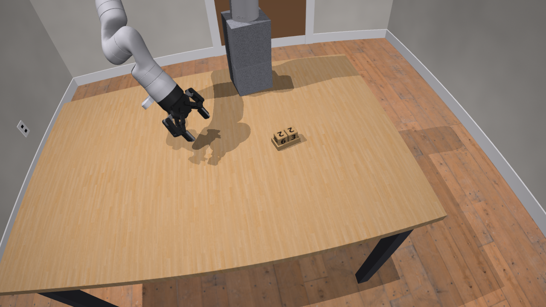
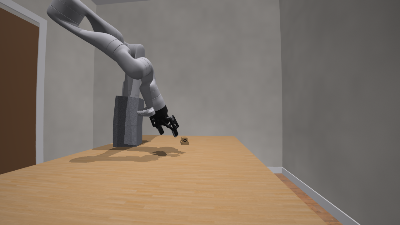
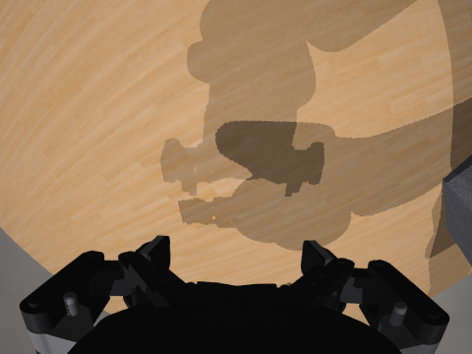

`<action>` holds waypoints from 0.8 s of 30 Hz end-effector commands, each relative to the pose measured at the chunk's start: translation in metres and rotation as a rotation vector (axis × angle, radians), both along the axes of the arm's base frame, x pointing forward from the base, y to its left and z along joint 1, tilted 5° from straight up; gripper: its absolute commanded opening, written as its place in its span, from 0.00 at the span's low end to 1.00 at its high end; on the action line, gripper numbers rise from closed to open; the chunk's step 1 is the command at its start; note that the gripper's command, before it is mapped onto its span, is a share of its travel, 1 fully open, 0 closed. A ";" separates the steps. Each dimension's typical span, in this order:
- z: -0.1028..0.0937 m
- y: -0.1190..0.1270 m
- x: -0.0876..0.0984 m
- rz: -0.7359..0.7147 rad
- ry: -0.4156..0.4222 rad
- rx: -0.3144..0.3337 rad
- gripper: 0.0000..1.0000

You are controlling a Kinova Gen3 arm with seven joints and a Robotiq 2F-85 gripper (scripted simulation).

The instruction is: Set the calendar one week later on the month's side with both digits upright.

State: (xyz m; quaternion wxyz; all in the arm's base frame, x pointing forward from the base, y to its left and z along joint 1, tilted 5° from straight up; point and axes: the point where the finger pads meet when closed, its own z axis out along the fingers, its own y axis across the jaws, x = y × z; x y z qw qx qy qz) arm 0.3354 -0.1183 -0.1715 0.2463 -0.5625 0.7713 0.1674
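Note:
A small wooden calendar tray (image 1: 299,140) (image 2: 184,143) lies flat on the table (image 1: 152,198), right of the middle. Two wooden cubes stand in it side by side. The left cube (image 1: 280,137) shows a 2 on top and a 6 on the near face. The right cube (image 1: 292,133) shows a 2 on top and a 3 on the near face. In the exterior view one cube (image 2: 184,139) shows a 0 on its end face. I cannot see the month's name. My gripper (image 1: 197,125) (image 2: 168,133) (image 3: 236,254) is open and empty. It hangs tilted above the table, well left of the tray.
The arm's grey stone pedestal (image 1: 248,57) (image 2: 127,120) (image 3: 459,206) stands at the table's back edge, behind and between the gripper and the tray. The arm's shadow falls on the table under the gripper.

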 end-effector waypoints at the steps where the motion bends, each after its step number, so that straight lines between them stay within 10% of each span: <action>1: 0.002 0.010 0.004 0.028 0.004 -0.015 1.00; 24: 0.005 0.029 0.008 0.077 0.013 -0.043 1.00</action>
